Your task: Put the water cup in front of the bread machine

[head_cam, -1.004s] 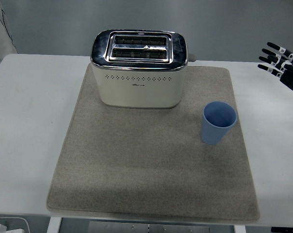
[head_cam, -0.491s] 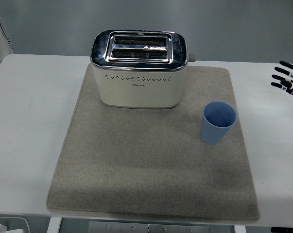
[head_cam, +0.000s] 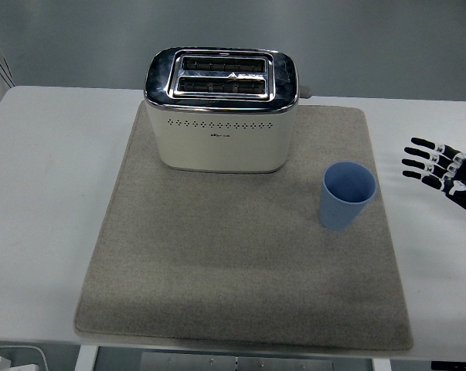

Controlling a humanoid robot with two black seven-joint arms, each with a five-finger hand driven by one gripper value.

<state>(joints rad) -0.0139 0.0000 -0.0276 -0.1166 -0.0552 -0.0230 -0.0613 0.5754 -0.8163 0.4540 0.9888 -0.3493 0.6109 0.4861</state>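
The white table (head_cam: pixel 47 193) lay bare along its left side, and a grey mat (head_cam: pixel 240 270) covered most of its middle. At the mat's far end stood the bread machine (head_cam: pixel 221 108), a cream two-slot toaster with a chrome top, its perforated front facing the near edge. The stretch of mat in front of it was open, with nothing lying between it and the cup. To the right and a little nearer, the blue water cup (head_cam: pixel 347 195) stood upright on the mat close to its right edge, apart from the toaster and empty as far as could be seen. Further right, over bare table beyond the mat, the right hand (head_cam: pixel 445 171) reached in from the picture's edge, its fingers (head_cam: pixel 420 162) spread and pointing toward the cup, holding nothing and not touching it.
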